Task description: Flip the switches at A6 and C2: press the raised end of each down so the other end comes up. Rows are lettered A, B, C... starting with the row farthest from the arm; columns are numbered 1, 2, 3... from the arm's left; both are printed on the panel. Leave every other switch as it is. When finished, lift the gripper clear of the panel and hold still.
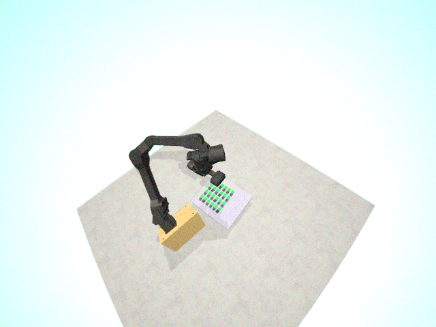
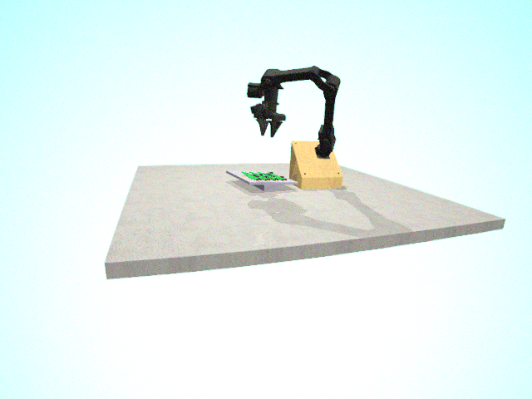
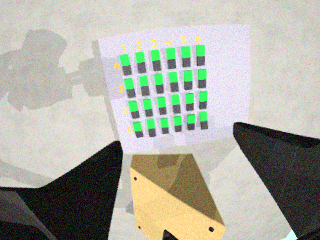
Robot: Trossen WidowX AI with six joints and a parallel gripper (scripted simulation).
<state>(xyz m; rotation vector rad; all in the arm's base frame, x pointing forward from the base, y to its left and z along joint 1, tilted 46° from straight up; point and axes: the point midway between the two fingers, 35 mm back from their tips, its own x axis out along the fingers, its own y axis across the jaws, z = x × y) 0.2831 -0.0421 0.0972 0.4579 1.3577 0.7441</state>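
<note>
Switches, green-and-grey rockers [image 3: 163, 88] on pale lilac panel [image 3: 227, 60] — well below our spread, empty black gripper [image 2: 268, 125]; we judge A6 and C2 both unpressed — everything left.

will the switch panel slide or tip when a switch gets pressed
Probably not tip: the panel is low and wide, though tilted and raised off the table on a smaller base. It might slide slightly, since nothing visibly pins it. The gripper hangs open well above, so a straight-down press seems safest.
</note>
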